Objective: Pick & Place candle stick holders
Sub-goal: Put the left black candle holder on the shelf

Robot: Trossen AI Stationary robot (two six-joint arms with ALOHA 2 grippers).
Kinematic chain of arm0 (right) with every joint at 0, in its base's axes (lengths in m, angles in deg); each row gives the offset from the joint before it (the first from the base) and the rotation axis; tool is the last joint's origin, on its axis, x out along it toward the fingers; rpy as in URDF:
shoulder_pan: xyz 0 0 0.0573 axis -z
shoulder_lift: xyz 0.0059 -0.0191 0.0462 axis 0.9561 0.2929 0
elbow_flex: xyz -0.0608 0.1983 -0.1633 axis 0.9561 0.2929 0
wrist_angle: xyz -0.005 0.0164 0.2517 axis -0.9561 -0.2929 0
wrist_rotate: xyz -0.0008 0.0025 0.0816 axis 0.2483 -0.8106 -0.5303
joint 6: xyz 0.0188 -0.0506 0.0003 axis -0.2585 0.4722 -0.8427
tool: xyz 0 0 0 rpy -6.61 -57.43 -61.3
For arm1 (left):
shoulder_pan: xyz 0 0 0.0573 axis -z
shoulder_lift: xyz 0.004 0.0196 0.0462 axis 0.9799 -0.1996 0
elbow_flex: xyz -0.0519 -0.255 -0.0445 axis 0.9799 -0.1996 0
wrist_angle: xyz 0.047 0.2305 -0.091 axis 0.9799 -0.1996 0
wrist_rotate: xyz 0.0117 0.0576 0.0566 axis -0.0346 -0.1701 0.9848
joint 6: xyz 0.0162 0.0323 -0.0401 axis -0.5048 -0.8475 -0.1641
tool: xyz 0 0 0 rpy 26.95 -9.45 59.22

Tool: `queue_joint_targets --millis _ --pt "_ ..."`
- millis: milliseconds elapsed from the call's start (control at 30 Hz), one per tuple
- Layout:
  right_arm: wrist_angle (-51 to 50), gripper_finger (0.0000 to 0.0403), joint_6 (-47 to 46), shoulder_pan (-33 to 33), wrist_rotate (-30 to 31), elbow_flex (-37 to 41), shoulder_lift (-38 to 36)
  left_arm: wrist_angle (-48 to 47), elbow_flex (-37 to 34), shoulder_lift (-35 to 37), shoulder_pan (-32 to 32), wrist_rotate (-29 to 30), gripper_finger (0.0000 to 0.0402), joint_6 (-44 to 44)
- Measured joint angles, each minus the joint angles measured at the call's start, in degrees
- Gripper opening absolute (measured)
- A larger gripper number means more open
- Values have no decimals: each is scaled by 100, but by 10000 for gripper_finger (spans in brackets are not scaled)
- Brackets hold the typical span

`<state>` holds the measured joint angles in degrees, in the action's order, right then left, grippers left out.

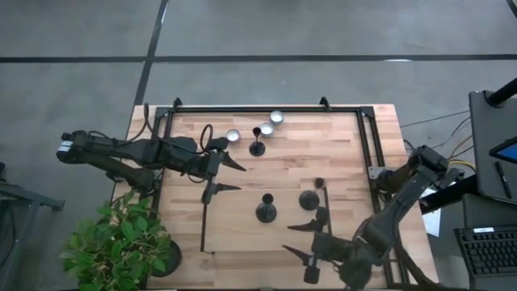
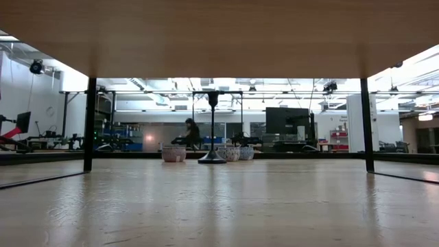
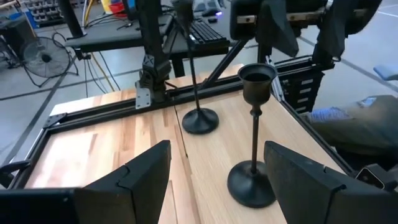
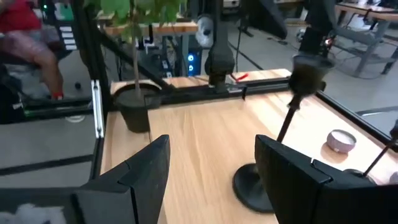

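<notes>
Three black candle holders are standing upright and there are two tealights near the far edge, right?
Not quite: the high view shows three tealights near the far edge, not two. The three black candle holders do stand upright, one on the table and two on the raised shelf.

Bare counter point(image 1: 339, 145) lies open between the far holder point(image 1: 257, 142) and the two near holders point(image 1: 266, 208) point(image 1: 309, 198). Three tealights point(image 1: 266, 128) crowd the far rail point(image 1: 266, 109).
</notes>
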<state>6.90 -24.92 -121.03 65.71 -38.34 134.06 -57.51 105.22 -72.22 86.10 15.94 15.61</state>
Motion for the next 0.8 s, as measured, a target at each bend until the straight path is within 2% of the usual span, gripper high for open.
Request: queue_joint_targets --millis 567,800 --pt "83 228 -755 180 789 65 748 -50 -98 11 4 151 255 5" --pt "109 228 -1281 493 829 68 1006 -48 -98 11 7 151 255 9"
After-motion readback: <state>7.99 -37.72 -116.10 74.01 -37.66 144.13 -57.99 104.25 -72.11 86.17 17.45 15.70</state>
